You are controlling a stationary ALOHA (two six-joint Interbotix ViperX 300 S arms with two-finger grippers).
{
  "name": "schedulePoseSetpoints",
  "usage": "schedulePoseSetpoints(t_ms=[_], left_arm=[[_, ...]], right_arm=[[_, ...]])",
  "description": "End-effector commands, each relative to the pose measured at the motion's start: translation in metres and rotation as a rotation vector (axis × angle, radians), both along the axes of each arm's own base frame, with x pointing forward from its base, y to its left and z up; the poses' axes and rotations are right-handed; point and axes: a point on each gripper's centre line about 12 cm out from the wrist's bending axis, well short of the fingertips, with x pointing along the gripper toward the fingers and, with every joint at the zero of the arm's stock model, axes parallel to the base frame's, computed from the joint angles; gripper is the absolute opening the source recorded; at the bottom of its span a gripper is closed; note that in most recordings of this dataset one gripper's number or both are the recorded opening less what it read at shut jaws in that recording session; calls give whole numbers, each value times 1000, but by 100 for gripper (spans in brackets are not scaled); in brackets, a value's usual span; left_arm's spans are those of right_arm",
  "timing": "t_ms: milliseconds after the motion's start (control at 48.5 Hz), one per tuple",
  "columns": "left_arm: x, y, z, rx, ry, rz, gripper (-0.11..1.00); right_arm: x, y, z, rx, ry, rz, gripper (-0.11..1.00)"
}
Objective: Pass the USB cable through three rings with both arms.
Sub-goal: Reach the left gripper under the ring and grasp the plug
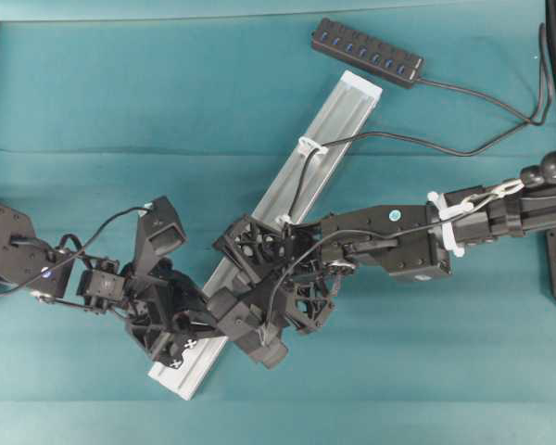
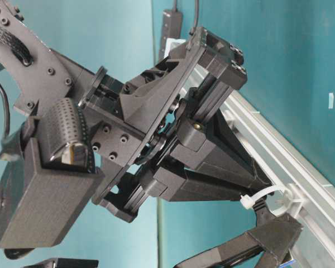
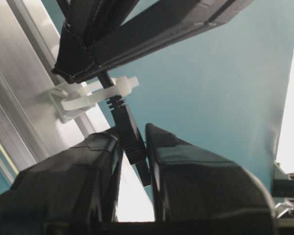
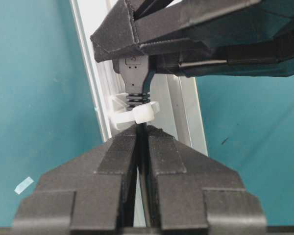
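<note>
While my left fingers [image 3: 134, 147] pinch the stiff plug just past the ring [image 3: 95, 93], my right fingers [image 4: 142, 142] grip the limp, light USB cable [image 4: 143, 196] just before it — slippery, so hold the plug.

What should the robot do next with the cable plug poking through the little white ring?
Probably the right claw should let go, so the left claw can pull the USB cable's plug onward. The plug has already come through the ring, the left claw is pinched on it, and the right claw is shut on the cord behind the ring.
</note>
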Motion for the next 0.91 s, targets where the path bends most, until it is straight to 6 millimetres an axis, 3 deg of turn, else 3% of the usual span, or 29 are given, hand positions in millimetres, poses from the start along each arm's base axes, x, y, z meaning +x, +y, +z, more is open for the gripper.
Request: schedulePoseSetpoints(t_ms=[0, 453, 515, 762, 886], left_arm=[[6, -2, 11, -5, -41, -6, 16], [-4, -4, 8, -75, -9, 24, 14], [-7, -6, 9, -89, -7, 21, 14], [-12, -17, 14, -110, -14, -3, 12], [-16, -20, 12, -120, -5, -8, 12]], right_arm=[[3, -2, 2, 9, -13, -16, 7], [4, -2, 5, 19, -14, -31, 9], [4, -2, 4, 23, -10, -37, 20], [5, -2, 13, 20, -44, -39, 88], [6, -3, 23, 21, -76, -39, 90]])
